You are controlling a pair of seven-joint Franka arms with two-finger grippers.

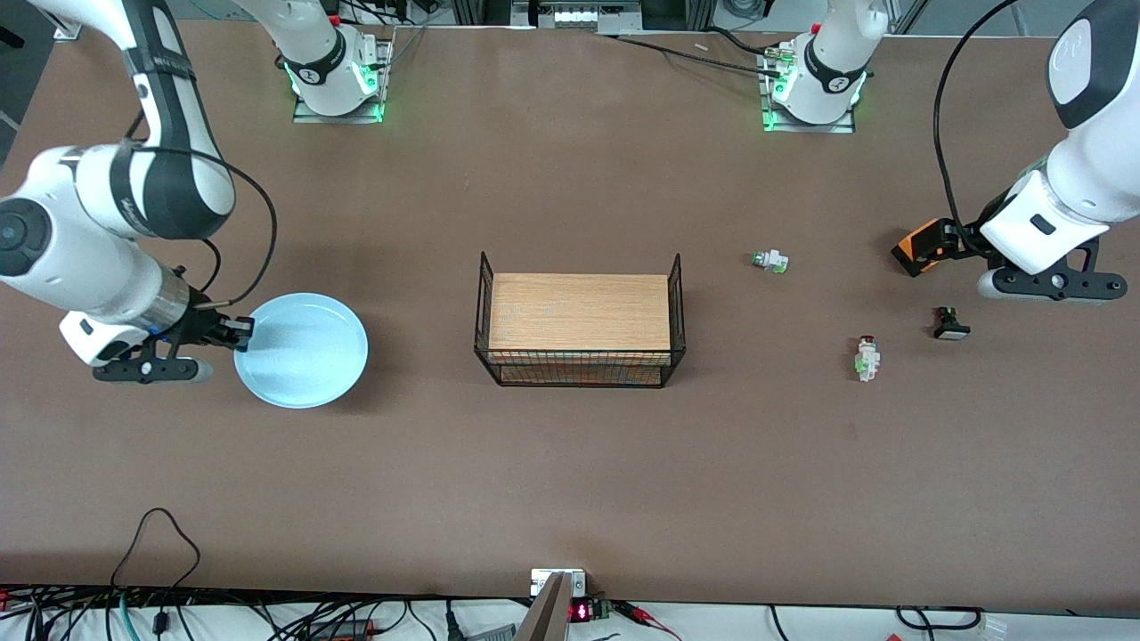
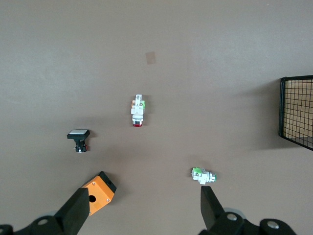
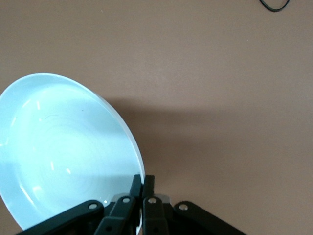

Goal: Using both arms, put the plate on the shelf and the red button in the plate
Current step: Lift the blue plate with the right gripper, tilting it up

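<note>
The pale light-blue plate [image 1: 303,349] is toward the right arm's end of the table. My right gripper [image 1: 242,331] is shut on its rim, one finger inside and one outside, as the right wrist view shows [image 3: 143,182] with the plate [image 3: 63,152]. The plate is off the table. The red button [image 1: 867,357], white with a dark red cap and a green mark, lies on the table toward the left arm's end [image 2: 138,110]. My left gripper [image 1: 1051,285] hangs open and empty above the table [image 2: 143,196], apart from the button.
A wooden-floored wire shelf [image 1: 579,312] stands mid-table [image 2: 297,112]. A white part without a red cap [image 1: 771,261] lies beside it [image 2: 203,176]. A small black part [image 1: 950,324] and an orange box [image 1: 922,247] lie near the left gripper. Cables run along the table's front edge.
</note>
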